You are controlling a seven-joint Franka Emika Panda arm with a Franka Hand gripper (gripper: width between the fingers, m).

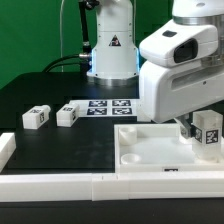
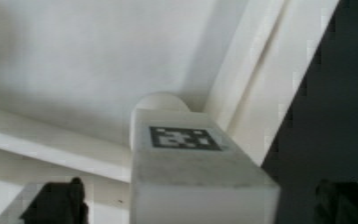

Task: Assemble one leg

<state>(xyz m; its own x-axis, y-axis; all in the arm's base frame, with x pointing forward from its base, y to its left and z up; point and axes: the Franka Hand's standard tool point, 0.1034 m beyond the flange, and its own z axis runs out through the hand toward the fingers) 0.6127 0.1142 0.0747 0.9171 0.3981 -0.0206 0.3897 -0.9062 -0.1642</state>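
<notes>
The small stubby white plastic leg with a square marker [image 1: 208, 136] stands upright at a corner of the large white square tray [image 1: 140, 150]. The end effector [image 2: 202, 202] straddles it, its fingers [image 2: 60, 200] spread clear of the leg's sides.

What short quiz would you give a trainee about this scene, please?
1. How many loose legs lie on the table at the exterior view's left?
2. The leg between the fingers of the hand stands at: A) a corner of the tray; B) the marker board; C) a border bar.
3. True or false: a leg lies on the marker board.
Key: 1 two; 2 A; 3 false.
</notes>
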